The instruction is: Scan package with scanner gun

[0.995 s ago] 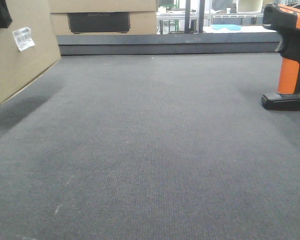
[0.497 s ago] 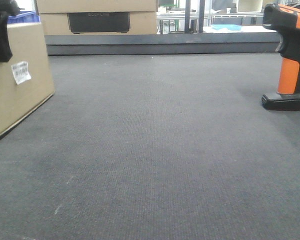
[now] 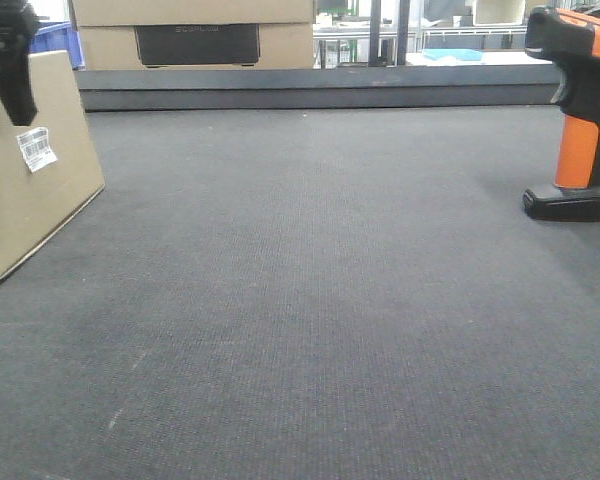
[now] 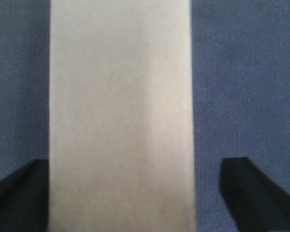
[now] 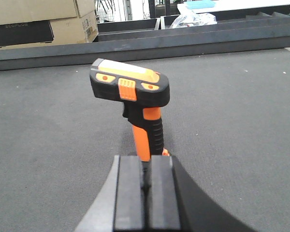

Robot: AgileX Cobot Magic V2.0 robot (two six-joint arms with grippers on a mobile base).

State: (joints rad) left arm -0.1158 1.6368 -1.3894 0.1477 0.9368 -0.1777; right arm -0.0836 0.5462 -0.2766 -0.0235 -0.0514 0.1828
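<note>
The package (image 3: 35, 210), a tan cardboard box with a white barcode label (image 3: 37, 148), stands on the dark mat at the far left. One black finger (image 3: 15, 75) of my left gripper hangs against its upper front face. From the left wrist view the package (image 4: 121, 111) fills the middle; my left gripper (image 4: 135, 179) is open around it, with a gap at the right finger. The scanner gun (image 3: 580, 110) stands upright on its black base at the far right. My right gripper (image 5: 144, 166) is shut and empty just in front of the scanner gun (image 5: 135, 92).
Larger stacked cartons with a black panel (image 3: 195, 40) sit behind a raised dark ledge (image 3: 320, 95) along the back of the mat. A blue crate (image 3: 55, 40) shows behind the package. The grey mat (image 3: 310, 300) stretches between package and scanner.
The package has come down from a raised, tilted pose onto the mat and shifted left. The scanner gun has not moved.
</note>
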